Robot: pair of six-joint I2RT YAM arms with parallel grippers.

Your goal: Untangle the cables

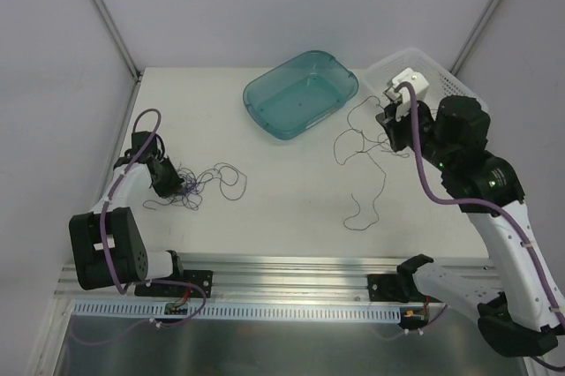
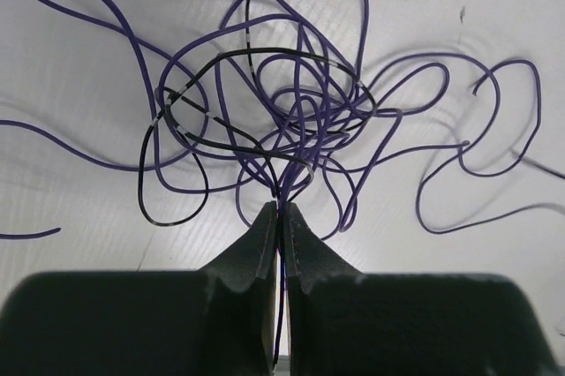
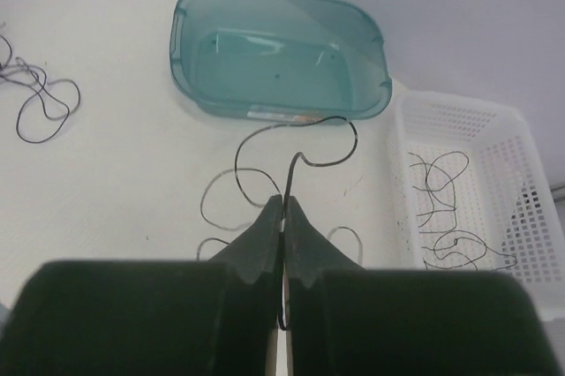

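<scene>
A tangle of thin purple and black cables (image 2: 291, 111) lies on the white table at the left (image 1: 199, 184). My left gripper (image 2: 280, 210) is shut on strands at the near edge of that knot, low over the table (image 1: 168, 180). A separate thin dark cable (image 1: 366, 160) trails from my right gripper (image 1: 391, 120) down across the table's right side. In the right wrist view that gripper (image 3: 284, 201) is shut on this cable (image 3: 305, 142), which loops toward the teal tub.
An empty teal plastic tub (image 1: 300, 94) sits at the back centre. A white mesh basket (image 3: 468, 182) at the back right holds a few loose thin cables (image 3: 446, 217). White walls close in the table on both sides.
</scene>
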